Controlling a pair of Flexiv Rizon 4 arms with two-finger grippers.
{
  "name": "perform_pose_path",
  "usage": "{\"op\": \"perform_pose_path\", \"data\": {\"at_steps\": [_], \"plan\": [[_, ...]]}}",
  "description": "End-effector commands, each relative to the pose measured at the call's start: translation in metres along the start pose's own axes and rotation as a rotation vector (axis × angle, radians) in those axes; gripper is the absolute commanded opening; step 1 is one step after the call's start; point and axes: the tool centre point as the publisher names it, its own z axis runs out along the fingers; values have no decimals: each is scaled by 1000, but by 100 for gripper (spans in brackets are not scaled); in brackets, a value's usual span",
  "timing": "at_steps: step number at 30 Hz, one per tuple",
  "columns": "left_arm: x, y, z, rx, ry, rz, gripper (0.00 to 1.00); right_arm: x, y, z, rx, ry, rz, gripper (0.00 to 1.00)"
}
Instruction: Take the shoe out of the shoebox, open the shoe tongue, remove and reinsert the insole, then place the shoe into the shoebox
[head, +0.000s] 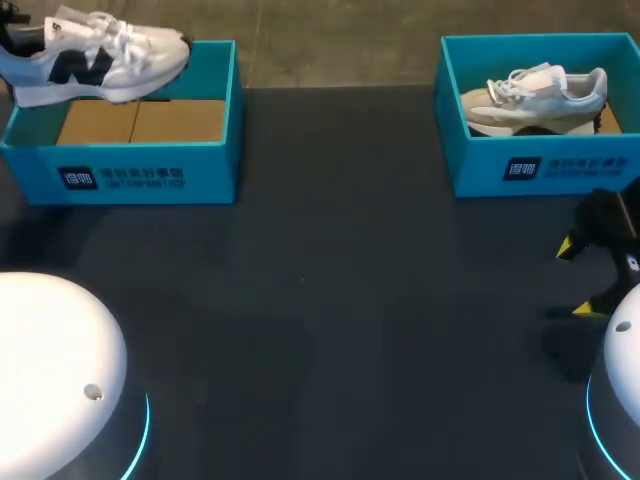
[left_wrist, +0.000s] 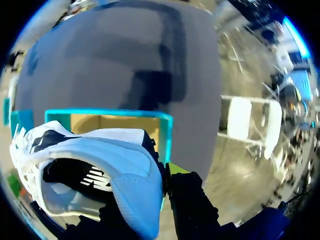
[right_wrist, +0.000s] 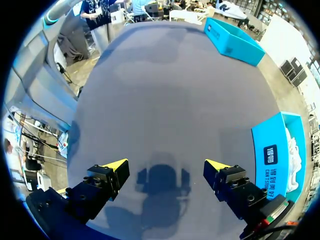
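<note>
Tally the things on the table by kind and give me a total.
Teal cardboard shoeboxes: 2, the left shoebox and the right shoebox.
Lace-up sneakers: 2, the white-and-black sneaker held above the left shoebox and the white-and-beige sneaker lying in the right shoebox.
Total: 4.

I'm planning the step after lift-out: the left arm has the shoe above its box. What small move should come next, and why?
Probably carry the shoe toward the bare middle of the table and lower it there. The left gripper holds it aloft above the left shoebox, already out, and the right gripper hangs open over the table, far from the held shoe.
</note>
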Motion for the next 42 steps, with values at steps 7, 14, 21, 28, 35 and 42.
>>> {"op": "perform_pose_path", "data": {"at_steps": [7, 14, 21, 28, 35, 42], "plan": [[-2, -1, 1, -5, 2, 10, 0, 1, 0, 0, 3, -1, 0, 100], [0, 11, 6, -8, 4, 18, 0, 1, 0, 0, 3, -1, 0, 100], [3, 36, 24, 28, -17, 9, 0, 1, 0, 0, 3, -1, 0, 100], [-9, 44, 45, 31, -3, 21, 0, 1, 0, 0, 3, -1, 0, 100], [-24, 37, 62, 43, 21, 58, 0, 1, 0, 0, 3, -1, 0, 100], [-27, 29, 75, 51, 21, 70, 0, 1, 0, 0, 3, -1, 0, 100]]}}
